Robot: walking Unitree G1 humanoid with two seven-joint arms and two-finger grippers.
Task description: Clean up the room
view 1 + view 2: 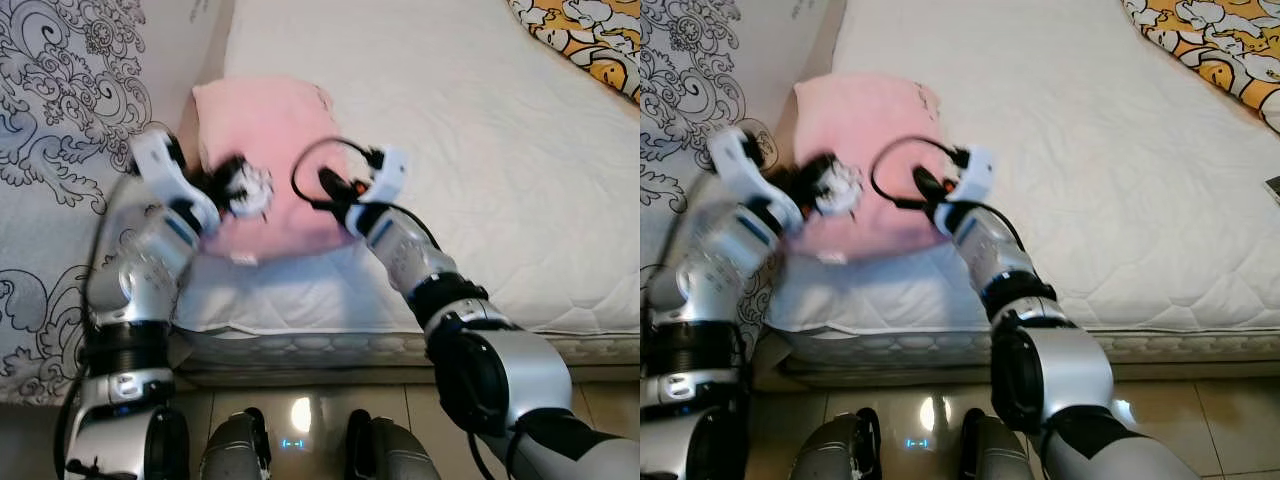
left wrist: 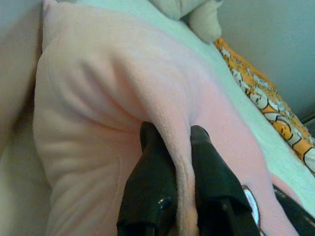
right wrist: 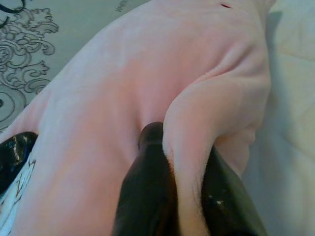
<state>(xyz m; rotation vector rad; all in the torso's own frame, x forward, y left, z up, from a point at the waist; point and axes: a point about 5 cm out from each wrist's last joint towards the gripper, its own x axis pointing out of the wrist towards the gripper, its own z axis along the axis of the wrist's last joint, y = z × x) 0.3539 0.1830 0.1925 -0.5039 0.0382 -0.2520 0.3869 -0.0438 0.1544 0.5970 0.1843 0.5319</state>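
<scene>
Pinching folds of the pink pillow (image 1: pixel 270 150), left claw (image 2: pixel 176 162) and right claw (image 3: pixel 184 172) grip it on the bed (image 1: pixel 480 150).

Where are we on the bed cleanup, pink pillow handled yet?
Done: both pincers have a hold. Left pincer and right pincer are each shut on a fold of the pink pillow. In hand: the pillow sits at the mattress corner near the wall. Left: placing it; the orange patterned blanket lies bunched at the far side.

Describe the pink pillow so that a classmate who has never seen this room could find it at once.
Start at the bed with its white quilted mattress. At its near left corner lies the pink pillow, pinched by the left gripper and the right gripper. It is the one plain pink thing there.
</scene>
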